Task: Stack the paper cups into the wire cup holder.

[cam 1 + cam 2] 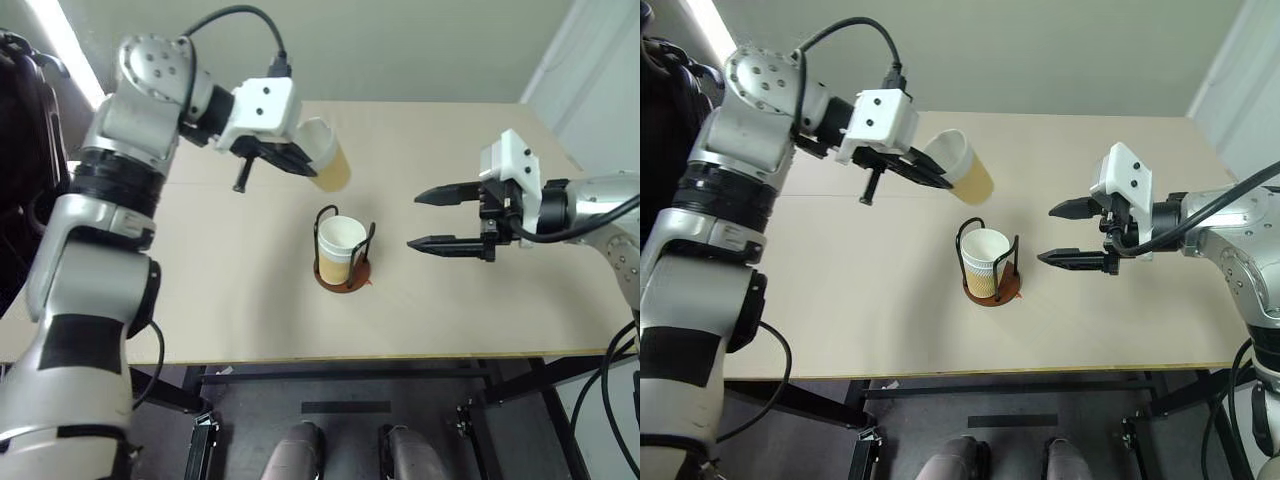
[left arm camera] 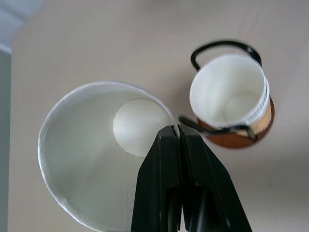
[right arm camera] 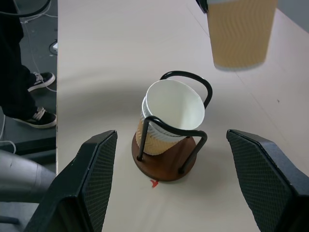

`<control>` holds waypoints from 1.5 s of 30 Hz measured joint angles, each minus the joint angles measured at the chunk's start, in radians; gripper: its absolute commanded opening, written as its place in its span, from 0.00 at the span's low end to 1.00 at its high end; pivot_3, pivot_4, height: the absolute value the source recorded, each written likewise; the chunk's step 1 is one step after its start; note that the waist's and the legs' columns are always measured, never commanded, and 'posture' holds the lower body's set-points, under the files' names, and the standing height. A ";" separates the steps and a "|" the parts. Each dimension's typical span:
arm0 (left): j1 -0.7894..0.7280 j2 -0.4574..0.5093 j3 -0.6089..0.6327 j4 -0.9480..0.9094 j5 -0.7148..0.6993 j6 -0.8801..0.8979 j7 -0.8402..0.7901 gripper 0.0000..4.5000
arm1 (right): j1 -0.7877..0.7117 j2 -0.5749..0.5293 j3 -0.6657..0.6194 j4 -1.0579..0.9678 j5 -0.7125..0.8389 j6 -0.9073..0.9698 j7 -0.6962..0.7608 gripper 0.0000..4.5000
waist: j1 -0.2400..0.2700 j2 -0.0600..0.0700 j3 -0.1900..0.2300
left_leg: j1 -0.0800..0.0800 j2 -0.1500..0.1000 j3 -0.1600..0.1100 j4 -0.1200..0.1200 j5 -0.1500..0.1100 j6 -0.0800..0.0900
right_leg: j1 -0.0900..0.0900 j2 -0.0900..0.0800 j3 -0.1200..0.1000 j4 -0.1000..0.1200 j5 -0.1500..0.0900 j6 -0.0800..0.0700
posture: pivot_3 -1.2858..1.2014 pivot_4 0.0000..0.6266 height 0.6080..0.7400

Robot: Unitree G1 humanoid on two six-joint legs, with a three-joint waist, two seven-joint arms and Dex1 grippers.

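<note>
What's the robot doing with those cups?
It is stacking paper cups. Its left claw is shut on the rim of one paper cup, held tilted in the air above the table. In the middle stands the wire cup holder with nested cups already inside its black loops. The right claw hovers open beside the holder, not touching it. The held cup isn't in the holder yet.

Looks like a robot test lab: bare beige surface [image 1: 250, 300] on black frame, plain walls, loose cables [image 3: 29, 7] on floor beside it.
</note>
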 measured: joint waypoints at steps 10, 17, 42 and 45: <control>-0.010 -0.013 -0.082 -0.037 -0.133 0.030 0.000 0.01 | 0.023 -0.026 -0.008 -0.017 -0.010 0.003 -0.017 0.81 | -0.003 0.000 0.000 | 0.000 0.001 0.001 0.000 0.000 -0.001 | 0.000 0.001 0.000 0.000 0.001 0.002 | 0.52 0.24 1.00; -0.011 0.035 -0.169 -0.090 -0.221 0.067 0.000 0.01 | 0.032 -0.026 -0.019 -0.039 -0.010 0.009 -0.031 0.81 | -0.002 0.000 0.000 | 0.000 0.001 0.002 0.001 0.000 -0.001 | 0.000 0.001 0.000 0.000 0.001 0.002 | 0.52 0.24 1.00; -0.071 0.132 -0.407 -0.177 -0.347 0.111 0.000 0.01 | 0.070 -0.016 -0.054 -0.079 0.012 0.028 -0.082 0.81 | 0.003 0.000 0.001 | 0.000 0.002 0.002 0.001 0.000 -0.001 | 0.001 0.001 0.000 0.000 0.001 0.003 | 0.52 0.24 1.00; -0.076 0.136 -0.432 -0.177 -0.351 0.111 -0.001 0.01 | 0.075 -0.016 -0.056 -0.083 0.018 0.028 -0.087 0.81 | 0.003 0.000 0.001 | 0.000 0.002 0.003 0.001 0.000 -0.001 | 0.001 0.001 0.000 0.000 0.001 0.003 | 0.52 0.24 1.00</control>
